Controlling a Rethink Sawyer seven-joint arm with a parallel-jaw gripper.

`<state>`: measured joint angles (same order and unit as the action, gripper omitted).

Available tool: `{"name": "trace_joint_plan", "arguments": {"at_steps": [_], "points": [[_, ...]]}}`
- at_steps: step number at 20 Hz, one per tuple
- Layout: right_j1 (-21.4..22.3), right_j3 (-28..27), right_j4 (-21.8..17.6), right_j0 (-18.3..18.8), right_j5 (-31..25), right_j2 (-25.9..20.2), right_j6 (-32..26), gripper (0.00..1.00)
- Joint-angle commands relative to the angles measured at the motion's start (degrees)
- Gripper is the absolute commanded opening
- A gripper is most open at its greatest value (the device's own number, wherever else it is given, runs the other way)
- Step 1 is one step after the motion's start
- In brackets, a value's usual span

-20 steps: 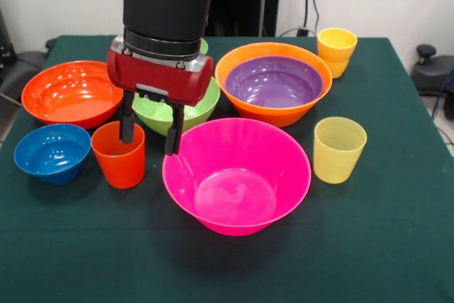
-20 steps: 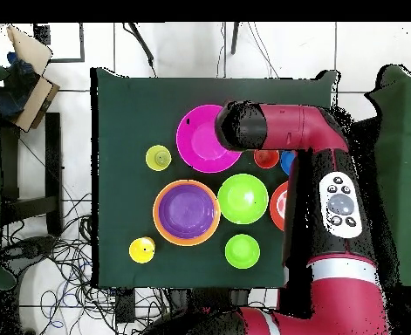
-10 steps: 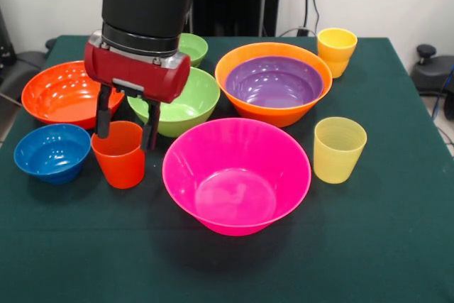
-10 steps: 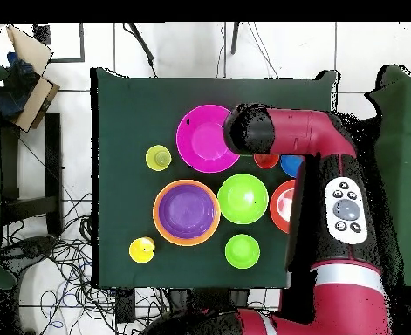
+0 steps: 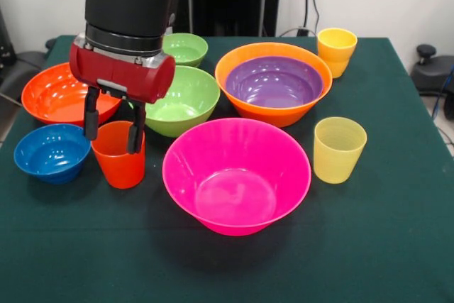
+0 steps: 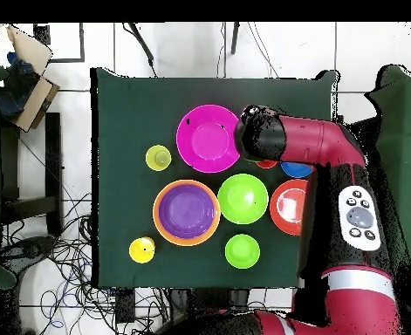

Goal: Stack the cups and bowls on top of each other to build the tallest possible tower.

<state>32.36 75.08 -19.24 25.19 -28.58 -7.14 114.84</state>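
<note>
From the front, my gripper (image 5: 111, 131) hangs over the red-orange cup (image 5: 118, 154) with its fingers spread: the left finger stands outside the cup's left wall, the right finger seems to sit at or just inside the right part of the rim. Nothing is pinched yet. The cup stands upright on the green cloth, between the blue bowl (image 5: 52, 151) on its left and the big pink bowl (image 5: 236, 175) on its right. Behind it are the red-orange bowl (image 5: 62, 93) and the green bowl (image 5: 181, 99). The tower's base, the orange bowl (image 5: 274, 54) with the purple bowl (image 5: 274, 81) nested in it, sits at the back, just right of the middle.

To grip well, I judge I should settle which hold I want, either both fingers outside the cup or one wall between them, then go lower before closing, so the smooth tapered plastic does not squirt out. I should close gently and lift straight up, clear of the blue bowl's rim.

From overhead, my arm covers most of the cup; only a sliver of red-orange (image 6: 266, 163) shows beside the pink bowl (image 6: 207, 138). The two yellow cups (image 6: 158, 158) and (image 6: 141, 250) stand well apart from it, and the small green bowl (image 6: 242, 251) lies loose.
</note>
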Motion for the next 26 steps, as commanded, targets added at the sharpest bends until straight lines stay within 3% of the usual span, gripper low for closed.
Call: {"name": "trace_joint_plan", "arguments": {"at_steps": [1, 9, 18, 26], "points": [[-4.0, 7.1, 2.5, 0.9, 2.5, -3.8, 5.1, 1.0], [-5.0, 8.2, 6.5, -1.7, 3.4, -0.3, 11.1, 1.0], [-6.4, 9.2, 9.2, -2.3, 8.4, 0.8, 11.4, 1.0], [-8.6, 7.2, 10.5, -8.4, 10.2, 11.1, 16.6, 1.0]]}}
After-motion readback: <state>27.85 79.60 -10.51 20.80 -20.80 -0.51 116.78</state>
